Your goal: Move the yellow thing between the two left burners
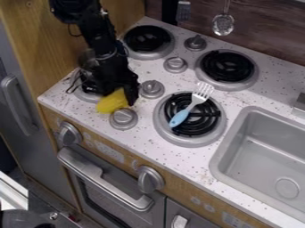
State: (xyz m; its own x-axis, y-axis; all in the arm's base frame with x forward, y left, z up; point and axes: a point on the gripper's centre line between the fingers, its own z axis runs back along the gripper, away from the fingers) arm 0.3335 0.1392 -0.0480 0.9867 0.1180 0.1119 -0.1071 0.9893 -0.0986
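At seven o'clock from the gripper [122,91], the yellow thing [111,102] seemed light, probably firm, best pinched mid-body. I couldn't tell the gripper's opening or hold.

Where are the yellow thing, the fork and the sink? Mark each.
Yellow thing [111,103]: camera view, on its yellow side.
Fork [180,117]: camera view, on its blue handle.
Sink [260,153]: camera view, on its basin floor.
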